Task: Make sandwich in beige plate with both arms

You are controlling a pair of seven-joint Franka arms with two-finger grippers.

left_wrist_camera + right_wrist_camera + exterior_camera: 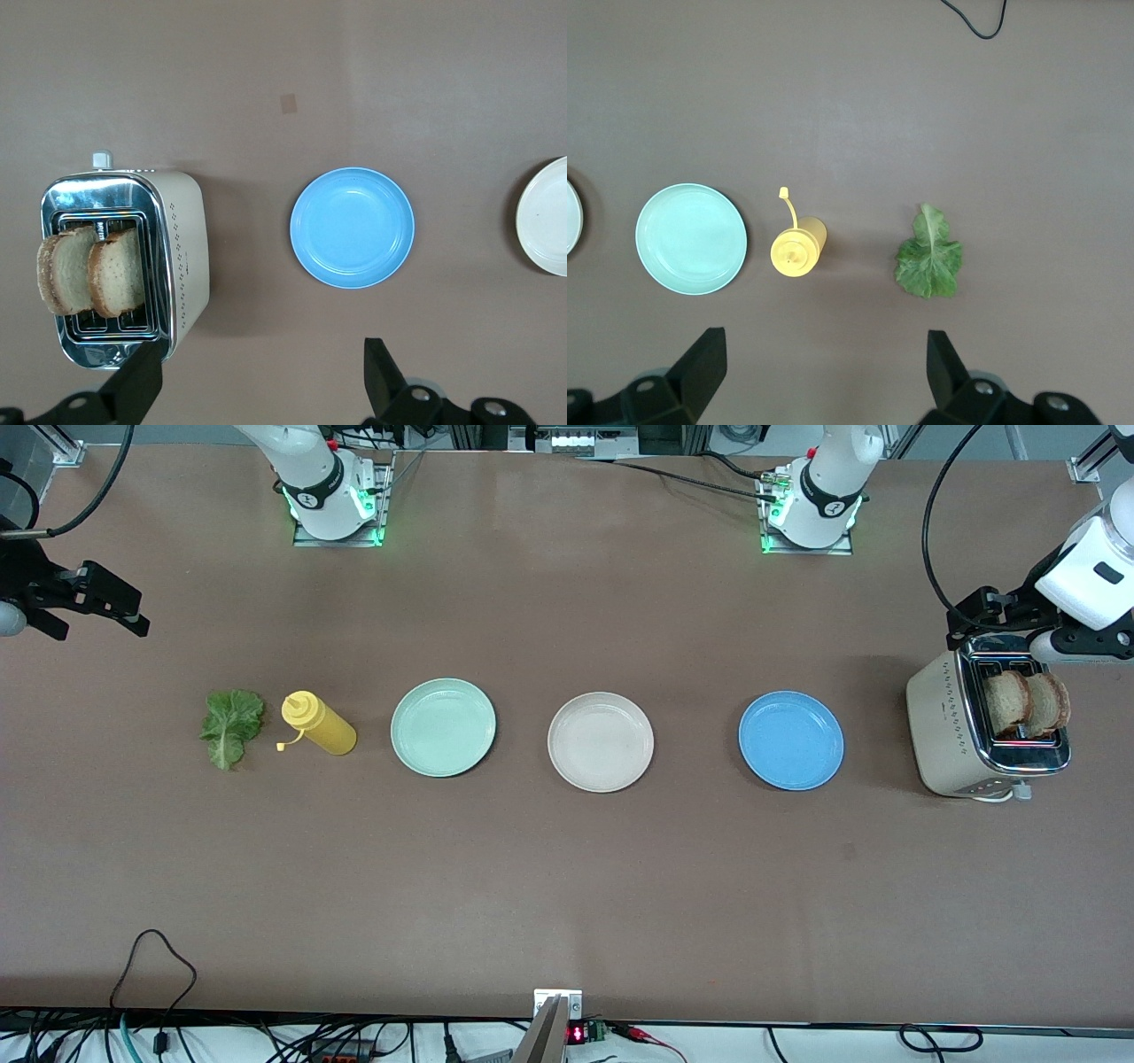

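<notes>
The beige plate [601,741] lies empty at the table's middle; its edge shows in the left wrist view [545,217]. Two toasted bread slices [1028,702] [89,270] stand up out of a toaster [952,726] [182,257] at the left arm's end. A green lettuce leaf [230,726] [928,257] lies flat at the right arm's end. My left gripper [974,618] [261,381] is open and empty, up over the toaster's edge. My right gripper [120,607] [824,367] is open and empty, high over the table near the lettuce.
A blue plate [791,740] [353,227] lies between the beige plate and the toaster. A mint green plate [443,727] [691,238] and a yellow squeeze bottle [319,724] [797,251] lie between the beige plate and the lettuce. Cables run along the table's near edge.
</notes>
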